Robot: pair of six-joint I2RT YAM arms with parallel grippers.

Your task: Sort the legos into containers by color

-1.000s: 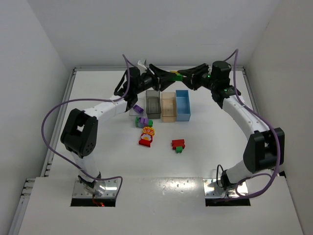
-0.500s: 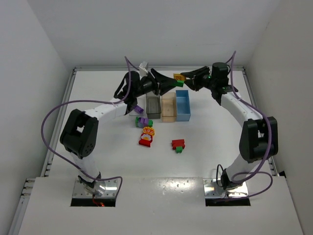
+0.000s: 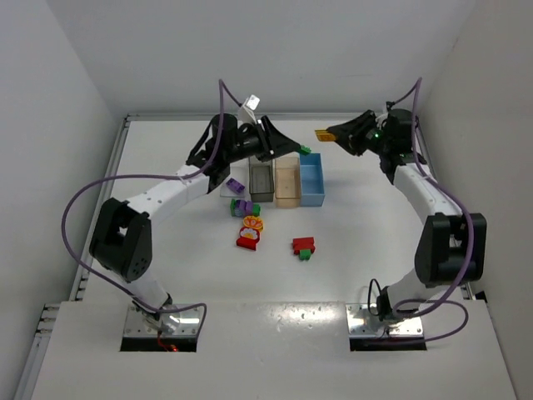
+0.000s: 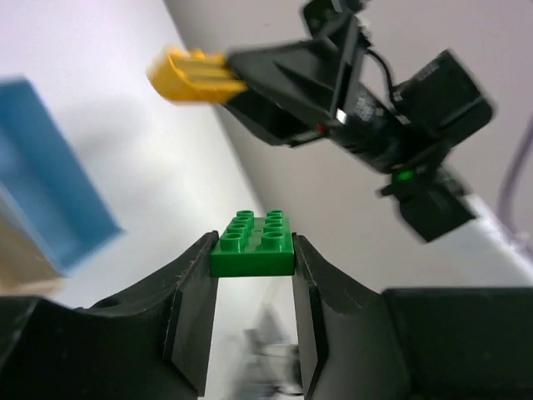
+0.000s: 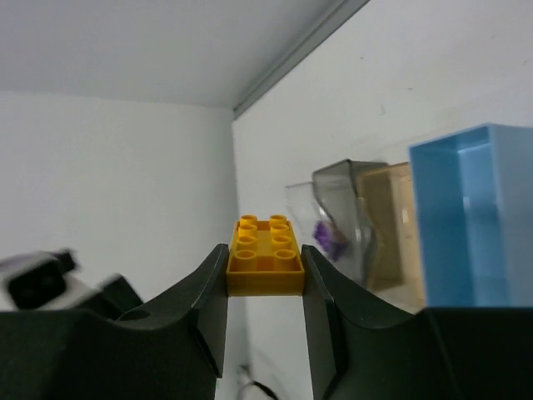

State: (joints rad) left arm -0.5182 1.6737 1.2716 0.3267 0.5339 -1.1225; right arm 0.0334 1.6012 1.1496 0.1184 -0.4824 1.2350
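One green brick (image 4: pixel 252 242) in left gripper (image 4: pixel 252 263), yellow-orange brick (image 5: pixel 265 257) in right gripper (image 5: pixel 265 282)

Four bins (image 3: pixel 313 193), roughly nine bricks (image 3: pixel 303 243)

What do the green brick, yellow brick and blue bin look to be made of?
The green brick looks like hard moulded plastic, smooth and slightly glossy, with crisp round studs. The yellow brick looks the same. The blue bin is probably thin rigid plastic, with straight flat walls.
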